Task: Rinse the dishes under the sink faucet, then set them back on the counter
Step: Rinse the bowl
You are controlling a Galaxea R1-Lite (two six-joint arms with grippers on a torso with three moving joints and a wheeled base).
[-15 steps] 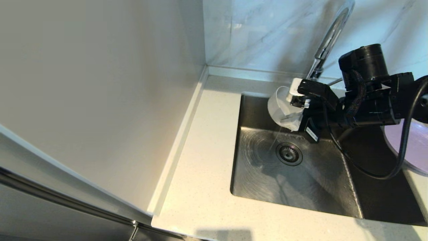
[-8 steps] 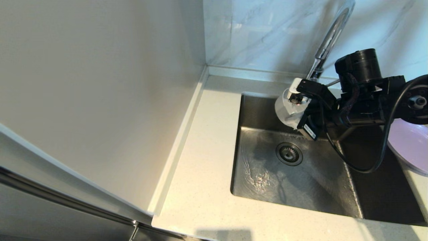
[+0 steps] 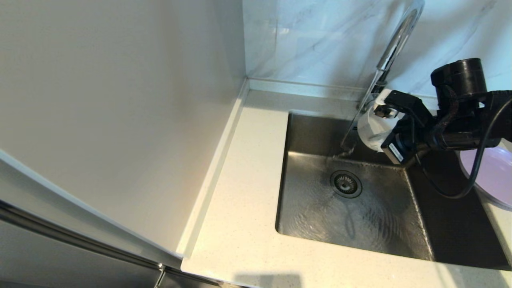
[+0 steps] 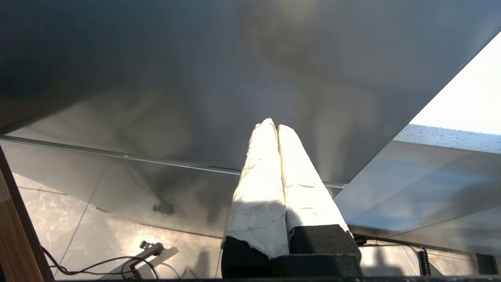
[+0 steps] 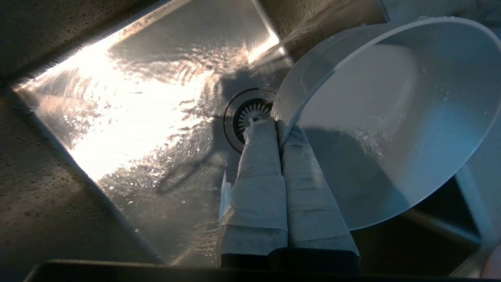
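Note:
My right gripper (image 3: 379, 115) is shut on the rim of the pale bowl (image 3: 369, 129) and holds it tilted on its side over the back right of the sink (image 3: 316, 208). The right wrist view shows the wet bowl (image 5: 391, 117) with its rim pinched between the wrapped fingers (image 5: 262, 156), above the drain strainer (image 5: 250, 113). Water runs from the chrome faucet (image 3: 394, 40) and lands at the sink's back, left of the bowl. The lilac plate (image 3: 490, 176) lies on the counter at the right edge. My left gripper (image 4: 273, 124) is shut on nothing, parked low and outside the head view.
The cream counter (image 3: 248, 160) runs along the sink's left and front. A plain wall rises on the left and marble tiles stand behind. Rippling water covers the sink floor around the drain (image 3: 346, 184). My right arm's black cable (image 3: 452, 196) hangs over the basin.
My right gripper has carried the bowl to the right, out of the water stream. The stream now falls straight into the sink.

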